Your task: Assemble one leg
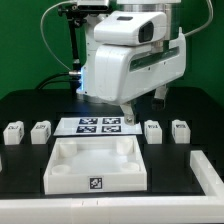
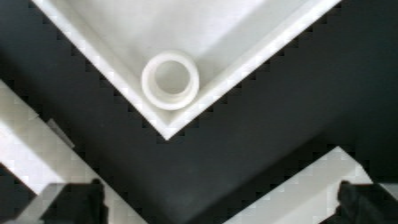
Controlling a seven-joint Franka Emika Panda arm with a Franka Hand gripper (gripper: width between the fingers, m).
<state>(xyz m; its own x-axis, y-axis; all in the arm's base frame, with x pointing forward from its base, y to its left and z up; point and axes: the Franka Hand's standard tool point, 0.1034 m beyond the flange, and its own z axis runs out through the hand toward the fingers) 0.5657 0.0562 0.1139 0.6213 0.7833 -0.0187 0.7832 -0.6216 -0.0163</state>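
Note:
Four small white legs stand in a row on the black table: two on the exterior view's left [image 1: 13,132] [image 1: 41,130] and two on its right [image 1: 153,130] [image 1: 180,129]. The large white tray-like part [image 1: 70,172] lies in front of them. My gripper [image 1: 140,108] hangs above the tray's near right corner, open and empty. In the wrist view that corner [image 2: 107,50] shows with its round socket [image 2: 171,80], and my gripper [image 2: 217,208] is wide open with a dark fingertip [image 2: 75,205] at each side. No leg shows in the wrist view.
The marker board [image 1: 100,125] lies flat behind the tray, between the two pairs of legs. A white block [image 1: 212,170] sits at the front on the exterior view's right. Cables and a black stand are behind the arm.

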